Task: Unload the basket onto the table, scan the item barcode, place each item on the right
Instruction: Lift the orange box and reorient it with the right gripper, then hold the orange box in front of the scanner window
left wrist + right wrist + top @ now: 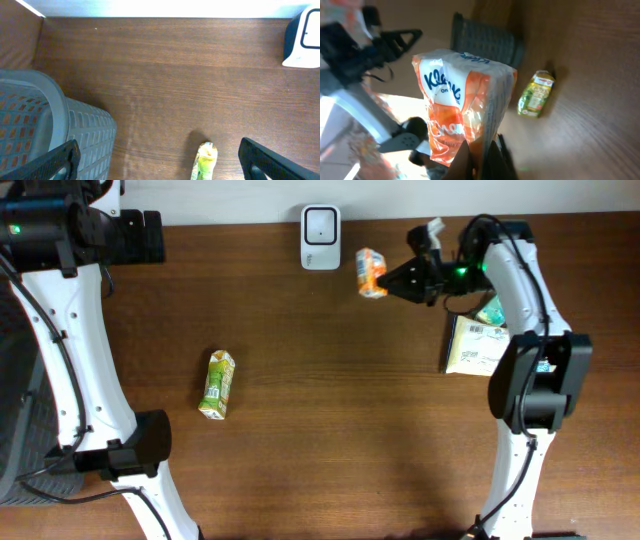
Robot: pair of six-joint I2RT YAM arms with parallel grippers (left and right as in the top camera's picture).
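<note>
right pincer (397, 280) closed on the orange tissue pack (371, 273), pinching it by one thin edge. the pack is off the table (330, 430), in the air just right of the white scanner (320, 224) at the back edge. the edge grip leaves the broad faces bare, presumably so a printed code can be turned toward the scanner window. the right wrist view shows the brand side of the pack and no barcode, so i cannot tell which face carries it.

left pincer (159, 146) wide open, holding nothing, hanging over the table beside the grey basket (75, 125), out of the way. green drink carton (217, 384) lies flat mid-table. pale packet (478, 345) lies under the right arm. both look to be waiting their turn.
</note>
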